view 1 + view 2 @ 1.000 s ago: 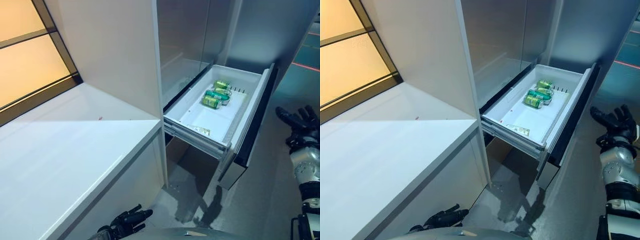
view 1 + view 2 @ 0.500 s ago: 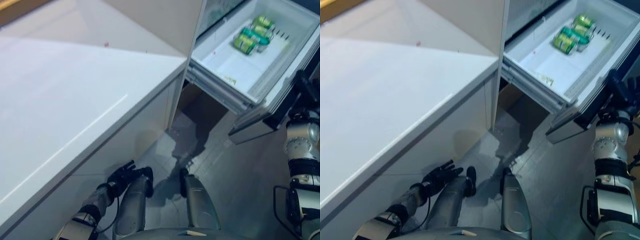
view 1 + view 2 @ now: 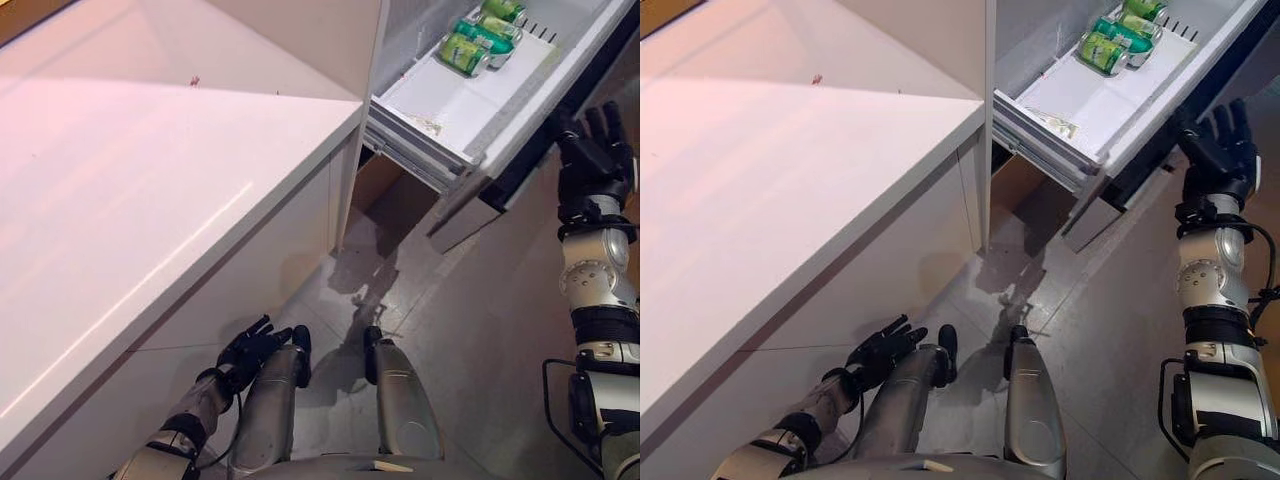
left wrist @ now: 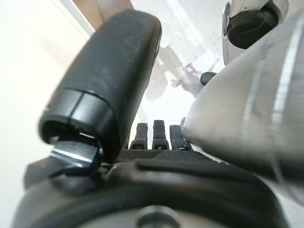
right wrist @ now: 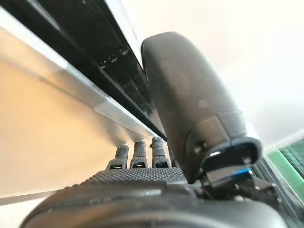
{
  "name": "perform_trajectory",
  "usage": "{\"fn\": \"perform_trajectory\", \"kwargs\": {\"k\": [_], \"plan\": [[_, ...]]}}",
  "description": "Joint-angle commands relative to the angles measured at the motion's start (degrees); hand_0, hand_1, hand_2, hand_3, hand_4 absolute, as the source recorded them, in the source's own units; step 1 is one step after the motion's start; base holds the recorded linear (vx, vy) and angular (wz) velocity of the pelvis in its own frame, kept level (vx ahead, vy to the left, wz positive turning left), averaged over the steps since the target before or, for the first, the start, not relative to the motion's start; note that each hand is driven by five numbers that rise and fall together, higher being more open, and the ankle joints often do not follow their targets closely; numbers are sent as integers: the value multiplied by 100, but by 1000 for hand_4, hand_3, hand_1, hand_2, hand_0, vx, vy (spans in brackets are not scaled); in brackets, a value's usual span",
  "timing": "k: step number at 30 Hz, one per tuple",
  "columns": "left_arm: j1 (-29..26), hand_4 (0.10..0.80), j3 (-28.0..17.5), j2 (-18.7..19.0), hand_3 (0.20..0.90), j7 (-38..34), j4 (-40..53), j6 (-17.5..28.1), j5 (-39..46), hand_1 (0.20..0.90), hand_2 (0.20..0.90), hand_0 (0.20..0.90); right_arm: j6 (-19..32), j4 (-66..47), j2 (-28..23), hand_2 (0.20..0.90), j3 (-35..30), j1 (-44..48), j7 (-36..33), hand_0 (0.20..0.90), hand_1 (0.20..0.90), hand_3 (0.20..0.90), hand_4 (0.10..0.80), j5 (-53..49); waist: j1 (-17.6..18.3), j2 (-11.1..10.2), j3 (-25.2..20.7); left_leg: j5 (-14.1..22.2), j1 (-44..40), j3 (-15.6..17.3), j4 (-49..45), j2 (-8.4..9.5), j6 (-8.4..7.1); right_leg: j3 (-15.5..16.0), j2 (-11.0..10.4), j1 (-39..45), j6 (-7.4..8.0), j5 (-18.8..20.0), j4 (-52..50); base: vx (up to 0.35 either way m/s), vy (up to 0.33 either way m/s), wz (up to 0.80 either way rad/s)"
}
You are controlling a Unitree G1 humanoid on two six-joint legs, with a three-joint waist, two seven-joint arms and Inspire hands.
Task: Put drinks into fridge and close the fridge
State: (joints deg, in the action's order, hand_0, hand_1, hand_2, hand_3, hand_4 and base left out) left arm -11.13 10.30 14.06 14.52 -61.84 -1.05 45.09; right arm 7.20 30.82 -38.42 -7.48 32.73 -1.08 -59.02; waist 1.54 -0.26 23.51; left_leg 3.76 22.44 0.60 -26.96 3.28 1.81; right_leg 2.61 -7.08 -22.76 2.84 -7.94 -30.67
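Lowered since before, right robot hand (image 3: 1215, 150) nears drawer (image 3: 500, 105); white counter (image 3: 130, 200) bare.

The fridge drawer (image 3: 470, 100) stood pulled out to the right of the tabletop (image 3: 150, 190). The cans (image 3: 475, 40) lay together in its far end. The right hand (image 3: 592, 160) was just beside the drawer's front.
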Motion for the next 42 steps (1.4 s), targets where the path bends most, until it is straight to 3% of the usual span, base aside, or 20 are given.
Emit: {"fn": "perform_trajectory", "kwargs": {"k": [1, 9, 16, 21, 27, 31, 36, 42], "plan": [[650, 800, 384, 11, 900, 246, -55, -195, 58, 900, 900, 900, -99, -1485, 50, 900, 1334, 1581, 1724, 900, 900, 900, 800, 232, -636, -81, -333, 291, -390, -169, 247, 183, 155, 188, 43, 406, -270, 188, 358, -17, 14, 30], [619, 800, 404, 187, 900, 345, -98, -261, -14, 900, 900, 900, 48, -1218, 45, 900, 1641, 2189, 1425, 900, 900, 900, 800, 400, -920, -18, -345, -94, -670, -482, 975, 160, 75, 518, -46, 806, -158, 406, 1008, 18, 11, 29], [625, 800, 449, 218, 900, 354, -175, -259, -167, 900, 900, 900, 711, -1095, 75, 900, 1426, 2214, 442, 900, 900, 900, 800, 700, -963, -82, -472, -204, -993, -525, 1415, 116, 69, 632, -60, 1207, -55, 609, 1570, 77, -15, 17], [660, 800, 403, 189, 900, 286, -213, -204, -264, 900, 900, 900, 1193, -1526, 147, 900, 1128, 1851, -681, 900, 900, 900, 800, 1745, -795, -170, -648, -128, -1243, -371, 1522, 73, 98, 475, 1, 1487, -14, 740, 1919, 71, -32, 0], [802, 800, 279, 114, 900, 226, -235, -152, -316, 900, 900, 900, 1164, -2208, 74, 900, 771, 796, -1272, 900, 900, 900, 800, 2320, -448, -240, -1011, -107, -1698, -25, 1926, -50, 71, 110, 147, 1849, 27, 914, 2465, 81, -25, -10], [838, 800, 127, 56, 900, 142, -238, -188, -304, 900, 900, 900, 1097, -2385, 279, 900, 549, -195, -1214, 900, 900, 900, 800, 2232, -174, -265, -1289, -118, -1941, 235, 2186, -135, 28, -114, 245, 1991, 38, 1023, 2768, 36, -61, -29], [937, 800, -78, -44, 900, 3, -168, -251, -403, 900, 900, 900, 746, -2037, 711, 900, 459, -1431, -438, 900, 900, 900, 800, 1997, 46, -267, -1646, -150, -2247, 473, 2493, -194, -16, -254, 347, 2164, 23, 1126, 3084, 20, -75, -20], [1031, 800, -183, -158, 900, -146, -70, -202, -364, 900, 900, 900, 200, -617, 1303, 900, 624, -2345, 346, 900, 900, 900, 800, 1774, 97, -233, -2003, -287, -2611, 584, 2920, -265, -99, -159, 459, 2459, -5, 1200, 3401, -6, -77, -17]]}}
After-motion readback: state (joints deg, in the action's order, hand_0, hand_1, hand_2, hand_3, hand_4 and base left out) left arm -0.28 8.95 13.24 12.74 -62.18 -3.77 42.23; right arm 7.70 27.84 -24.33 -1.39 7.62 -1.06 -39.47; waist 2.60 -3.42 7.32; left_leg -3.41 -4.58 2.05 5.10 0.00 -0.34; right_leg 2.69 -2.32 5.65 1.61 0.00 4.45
